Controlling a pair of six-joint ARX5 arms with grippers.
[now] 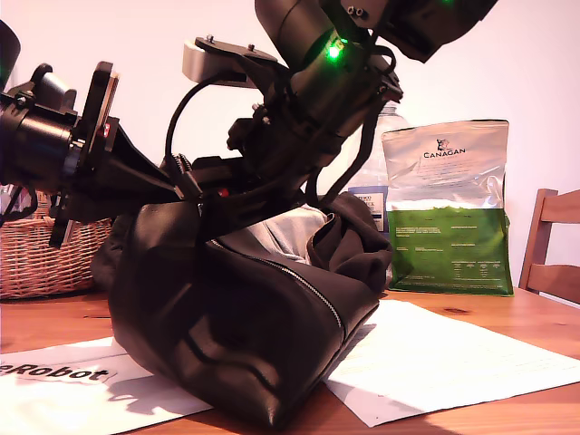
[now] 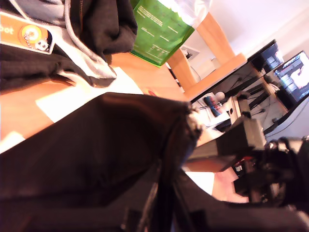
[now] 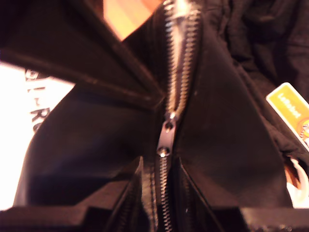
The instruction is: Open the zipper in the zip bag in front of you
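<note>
Zipper (image 3: pixel 181 58) teeth ahead of the pull tab (image 3: pixel 164 140) are meshed, so you should treat most of the opening as outstanding. Your second gripper (image 3: pixel 161 193) straddles the tab; you cannot tell whether it is clenched. Your first gripper (image 2: pixel 164 208) is clenched on the zip bag (image 1: pixel 227 335), at 6 o'clock in the exterior view; contents are hidden. Beyond, a Canagan pouch (image 1: pixel 446 208) stands at 3 o'clock.
</note>
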